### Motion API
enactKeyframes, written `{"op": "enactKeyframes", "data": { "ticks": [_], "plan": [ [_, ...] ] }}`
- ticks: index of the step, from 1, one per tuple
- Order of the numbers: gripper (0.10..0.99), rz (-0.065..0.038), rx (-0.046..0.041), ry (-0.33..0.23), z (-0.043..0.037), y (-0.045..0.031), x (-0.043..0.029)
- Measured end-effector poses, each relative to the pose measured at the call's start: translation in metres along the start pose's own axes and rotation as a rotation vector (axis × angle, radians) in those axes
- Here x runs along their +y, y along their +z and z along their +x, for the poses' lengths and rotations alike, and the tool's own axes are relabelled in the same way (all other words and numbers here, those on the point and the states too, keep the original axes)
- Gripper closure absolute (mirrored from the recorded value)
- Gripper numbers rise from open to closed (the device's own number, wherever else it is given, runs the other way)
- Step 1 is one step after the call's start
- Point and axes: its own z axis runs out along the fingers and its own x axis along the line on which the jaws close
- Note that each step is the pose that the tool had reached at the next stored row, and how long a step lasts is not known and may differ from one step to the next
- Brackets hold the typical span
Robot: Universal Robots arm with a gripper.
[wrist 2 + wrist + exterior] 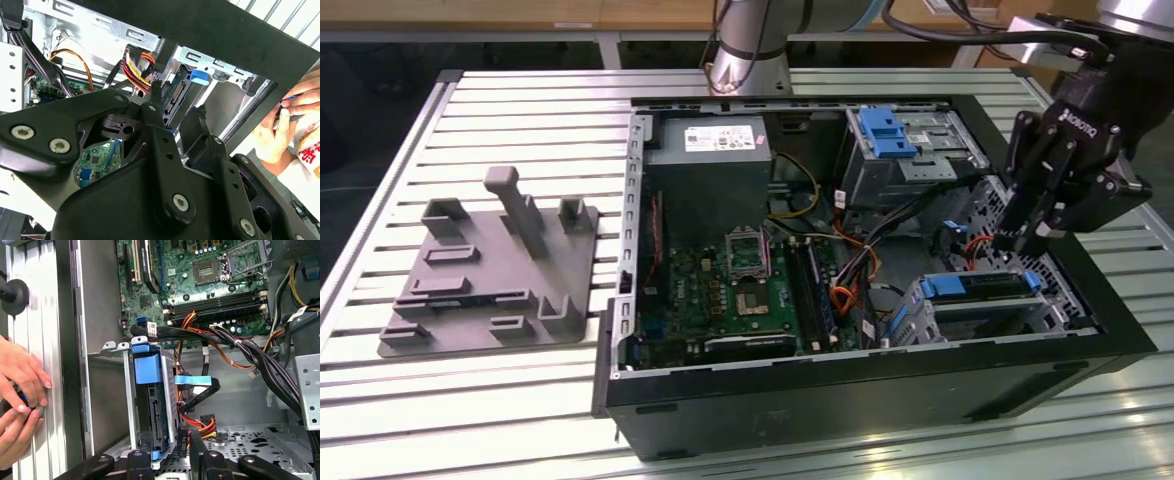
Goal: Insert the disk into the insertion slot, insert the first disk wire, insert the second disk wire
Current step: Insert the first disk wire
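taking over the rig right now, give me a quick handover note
Gripper: open, holding nothing, hanging just above the disk's connector end.
Disk: seated in the insertion slot, at the exterior view's right.
Done: disk insertion.
Left: the wires. The red-yellow-black wire bundle ends beside the disk; plugged or not, I cannot tell.
Watch: a person's hands are just outside the case wall.

Black robot gripper (1021, 240) inside open black computer case (854, 392) — just above blue-framed silver disk (974, 287) in low silver sheet-metal bay (923, 322).
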Motion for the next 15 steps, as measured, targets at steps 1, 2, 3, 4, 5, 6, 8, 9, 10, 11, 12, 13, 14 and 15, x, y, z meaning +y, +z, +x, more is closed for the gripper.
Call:
{"op": "enactKeyframes", "data": {
  "ticks": [1, 2, 3, 4, 5, 6, 8, 9, 10, 11, 12, 13, 14, 15],
  "plan": [
    [0.663, 0.0, -0.0001, 0.0, -0.0002, 0.0005, -0.0001],
    [0.663, 0.0, 0.0, 0.0, -0.0003, 0.0007, -0.0001],
    [0.663, 0.0, -0.0002, 0.0, -0.0006, 0.001, -0.0001],
    [0.678, 0.0, -0.0002, 0.0, -0.001, 0.0011, 0.0],
    [0.678, 0.0, -0.0001, 0.0, -0.0015, 0.0011, 0.0001],
    [0.678, 0.0, -0.0001, 0.0, -0.0021, 0.0011, 0.0002],
    [0.749, 0.0, -0.0002, 0.0, -0.0031, 0.0013, 0.0003],
    [0.749, 0.0, -0.0003, -0.001, -0.0035, 0.0015, 0.0004],
    [0.749, 0.0, -0.0002, -0.001, -0.0037, 0.0018, 0.0004],
    [0.749, 0.0, -0.0003, -0.002, -0.0039, 0.0021, 0.0004],
    [0.749, 0.0, -0.0001, -0.002, -0.0041, 0.0022, 0.0003],
    [0.749, 0.001, -0.0001, -0.002, -0.0042, 0.0023, 0.0003],
    [0.749, 0.001, -0.0003, -0.003, -0.0042, 0.0025, 0.0003],
    [0.749, 0.001, -0.0008, -0.003, -0.0043, 0.0027, 0.0003]
  ]
}}
